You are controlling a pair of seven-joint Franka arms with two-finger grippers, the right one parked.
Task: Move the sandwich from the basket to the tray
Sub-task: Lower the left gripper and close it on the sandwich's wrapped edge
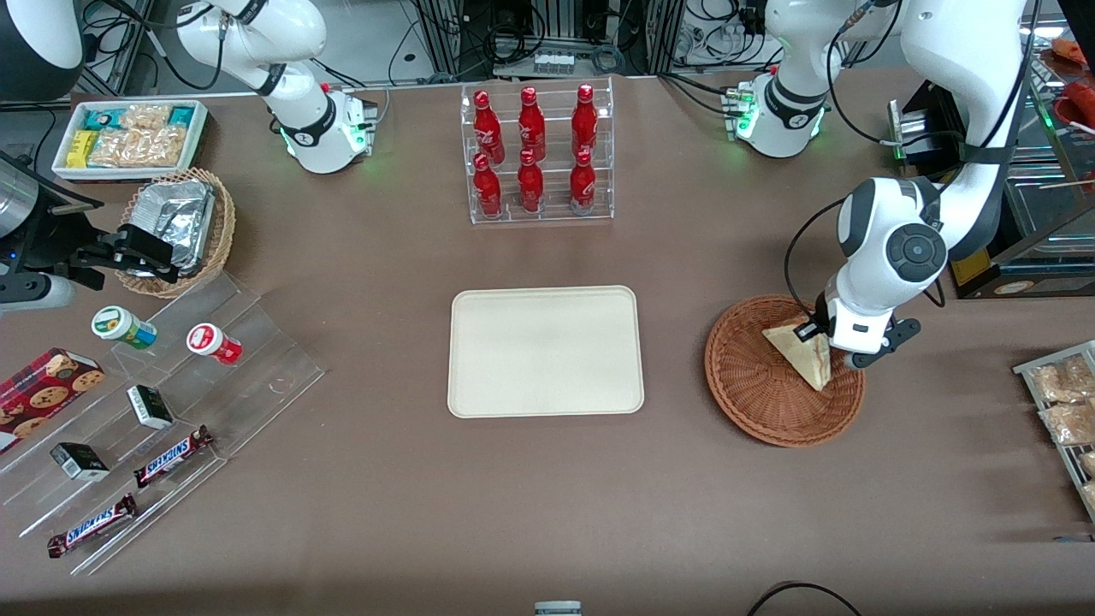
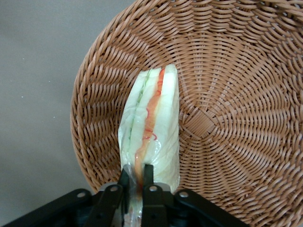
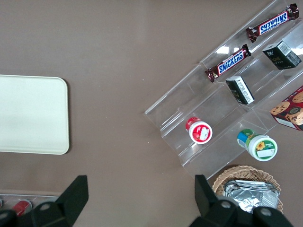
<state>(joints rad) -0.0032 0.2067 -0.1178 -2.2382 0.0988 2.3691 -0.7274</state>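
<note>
The sandwich (image 1: 804,352) is a pale triangular wedge lying in the wide reddish-brown basket (image 1: 753,389), toward the working arm's end of the table. In the left wrist view the sandwich (image 2: 151,127) stands on edge with its red and green filling facing the camera, over the woven basket (image 2: 236,109). My gripper (image 2: 136,177) is down in the basket, its two black fingers shut on the sandwich's near end, pinching the filling edge. In the front view the gripper (image 1: 834,351) sits at the wedge's edge nearest the arm. The cream tray (image 1: 546,351) lies bare at the table's middle.
A clear rack of red bottles (image 1: 537,154) stands farther from the front camera than the tray. A tiered acrylic stand with snack bars, cups and boxes (image 1: 154,411), a smaller basket of foil packets (image 1: 180,227) and a white bin of snacks (image 1: 128,137) lie toward the parked arm's end.
</note>
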